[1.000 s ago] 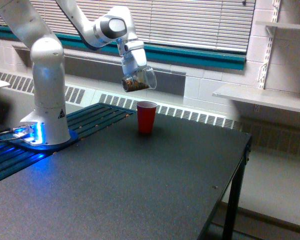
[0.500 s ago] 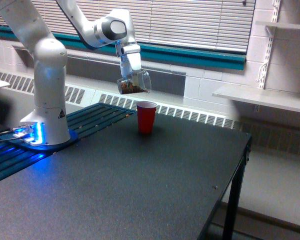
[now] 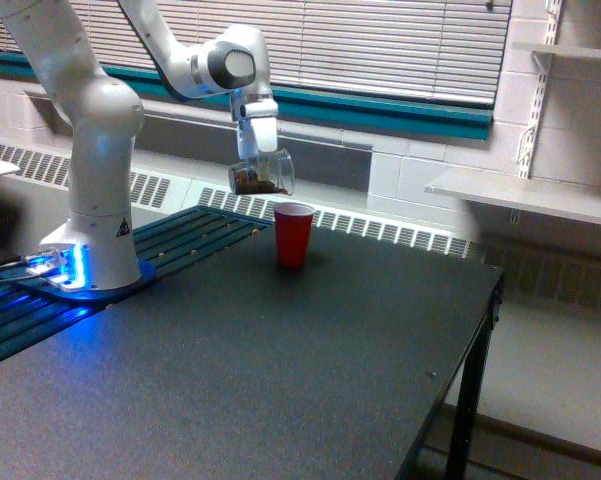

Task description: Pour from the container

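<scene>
Hand [image 3: 257, 155] gripped clear cup [image 3: 261, 176] from the side — cup hung tipped in air, up and to exterior view's left of red cup [image 3: 293, 234] on counter [image 3: 280, 370]. Brown nut bits inside looked light, loose. Thin wall likely slippery, easy to crush — hold sides gently. No readable writing seen.

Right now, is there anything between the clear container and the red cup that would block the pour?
Nothing visible does. The gripper holds the clear container tilted in the air, above the red cup and toward the exterior view's left of it. Only open air shows between them, and the cup's mouth is uncovered on the black table.
</scene>
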### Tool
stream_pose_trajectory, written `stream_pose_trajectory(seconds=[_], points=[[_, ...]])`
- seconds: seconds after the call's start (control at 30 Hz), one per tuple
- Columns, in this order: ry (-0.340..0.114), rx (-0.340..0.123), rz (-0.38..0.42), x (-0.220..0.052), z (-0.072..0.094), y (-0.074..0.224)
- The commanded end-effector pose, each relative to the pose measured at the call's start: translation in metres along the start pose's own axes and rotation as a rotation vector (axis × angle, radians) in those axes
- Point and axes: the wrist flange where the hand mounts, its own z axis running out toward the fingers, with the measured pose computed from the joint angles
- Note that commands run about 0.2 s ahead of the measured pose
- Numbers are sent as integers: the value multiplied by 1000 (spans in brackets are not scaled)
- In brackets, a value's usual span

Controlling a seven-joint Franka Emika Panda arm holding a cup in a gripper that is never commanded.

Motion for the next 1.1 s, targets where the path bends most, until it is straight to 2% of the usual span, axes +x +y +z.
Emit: stream_pose_trajectory(seconds=[0.03, 0.53, 0.9, 1.1], points=[[-30, -32, -19, -22, 17, 1], [-25, -63, -17, -7, 37, 17], [-29, -80, -105, -12, 38, 17], [-12, -86, -132, -12, 36, 19]])
